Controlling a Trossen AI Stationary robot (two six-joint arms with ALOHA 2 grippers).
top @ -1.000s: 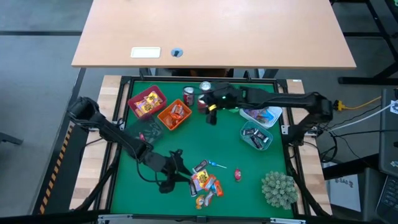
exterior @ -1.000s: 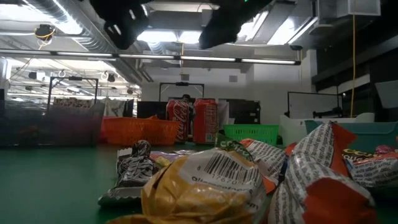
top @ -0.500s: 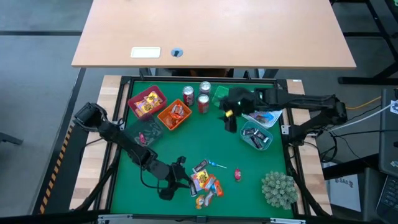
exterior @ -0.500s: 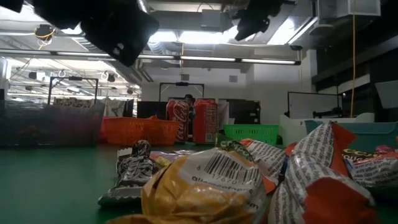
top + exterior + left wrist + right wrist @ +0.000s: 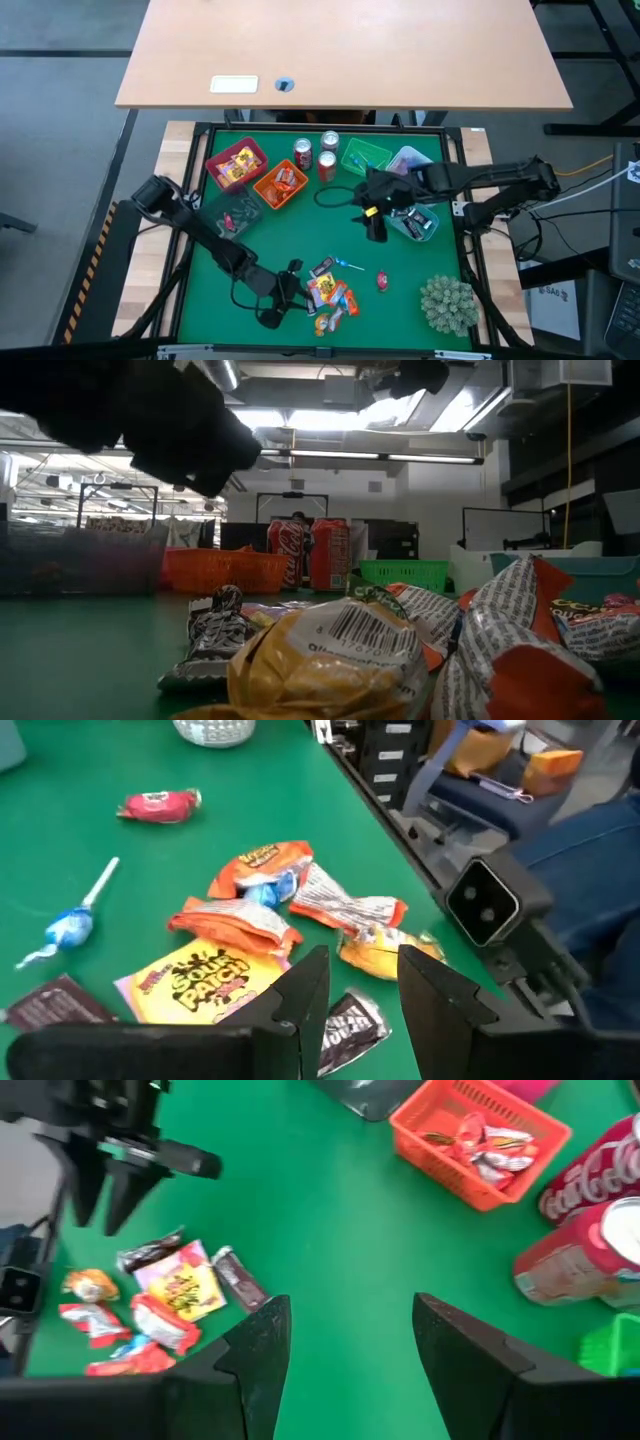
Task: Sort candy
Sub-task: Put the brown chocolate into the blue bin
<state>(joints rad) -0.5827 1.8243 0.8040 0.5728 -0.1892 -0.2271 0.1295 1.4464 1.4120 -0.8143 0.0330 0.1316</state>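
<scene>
**Several sweets sorted, a heap left**

Left to right: the left gripper [image 5: 360,985] hovered with fingers [image 5: 300,995] partly spread and empty, the unsorted candy pile [image 5: 270,925] lying just ahead of their tips. Baskets held some sorted pieces, notably the orange basket [image 5: 480,1135]. The right gripper [image 5: 350,1345] hung half open, holding nothing, the pile well beyond its fingers. By my reckoning, sorting was perhaps half done.
</scene>
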